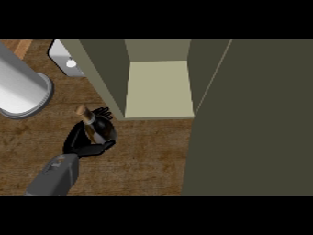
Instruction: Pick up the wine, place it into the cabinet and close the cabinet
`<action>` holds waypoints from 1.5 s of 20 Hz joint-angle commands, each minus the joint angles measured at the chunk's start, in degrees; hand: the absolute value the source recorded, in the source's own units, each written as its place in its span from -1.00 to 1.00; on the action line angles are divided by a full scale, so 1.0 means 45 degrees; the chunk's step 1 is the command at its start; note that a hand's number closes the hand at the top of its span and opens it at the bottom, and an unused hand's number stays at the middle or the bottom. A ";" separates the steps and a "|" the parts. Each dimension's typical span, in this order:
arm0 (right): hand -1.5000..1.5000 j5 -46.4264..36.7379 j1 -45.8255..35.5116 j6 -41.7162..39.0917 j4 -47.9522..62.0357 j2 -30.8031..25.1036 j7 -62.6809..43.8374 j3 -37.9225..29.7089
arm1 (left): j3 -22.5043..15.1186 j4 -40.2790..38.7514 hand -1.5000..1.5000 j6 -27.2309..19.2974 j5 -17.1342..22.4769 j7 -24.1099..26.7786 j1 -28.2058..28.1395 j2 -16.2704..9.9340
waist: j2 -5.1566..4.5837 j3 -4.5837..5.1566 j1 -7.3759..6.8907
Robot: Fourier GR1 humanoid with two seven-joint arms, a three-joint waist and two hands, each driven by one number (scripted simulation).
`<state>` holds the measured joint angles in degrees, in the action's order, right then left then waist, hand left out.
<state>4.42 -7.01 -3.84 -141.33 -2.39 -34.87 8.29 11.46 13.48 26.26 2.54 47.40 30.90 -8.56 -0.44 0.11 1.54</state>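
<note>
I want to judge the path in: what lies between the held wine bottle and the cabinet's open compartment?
In the head view, only the cabinet's side panel stands between the wine bottle in the left robot hand and the open compartment.

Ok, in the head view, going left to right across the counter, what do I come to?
White cylinder → left hand, fingers curled round the wine bottle → open cabinet, pale shelf → the cabinet's dark door swung open at the right.
</note>
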 commanded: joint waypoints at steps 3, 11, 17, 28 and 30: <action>-1.00 0.0507 -0.0364 0.0273 -0.0601 0.0113 -0.0796 -0.0090 | 0.0323 -0.0369 1.00 0.1772 0.0400 0.0262 0.0565 -0.0143 | -0.0009 0.0014 0.0001; -1.00 0.0597 0.0226 -0.0086 -0.0567 0.0096 -0.0247 -0.0111 | 0.0190 -0.0232 1.00 0.1789 0.0453 -0.0167 0.0958 0.0812 | 0.0012 -0.0001 -0.0008; -1.00 0.0587 0.0751 -0.0412 -0.0583 -0.0146 -0.0019 -0.0387 | 0.2439 0.0103 1.00 -0.0454 0.2612 0.0320 -0.1025 -0.0089 | 0.0130 -0.0026 -0.0377; -1.00 0.1244 0.1123 -0.0684 -0.1186 -0.0352 -0.0373 -0.0819 | 0.1185 0.4663 1.00 -0.0361 0.3271 -0.1464 -0.3256 0.1243 | 0.0181 -0.0046 -0.0457; -1.00 0.0836 0.0923 -0.0573 -0.0376 0.0042 0.0373 -0.0576 | 0.0922 0.5758 1.00 -0.0488 0.3486 -0.2461 -0.3205 0.1312 | 0.0165 -0.0044 -0.0450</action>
<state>4.83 -4.42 -5.77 -140.78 -2.28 -33.65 6.46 17.85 31.32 22.74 17.12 40.67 19.36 -3.76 0.25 -0.05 -0.35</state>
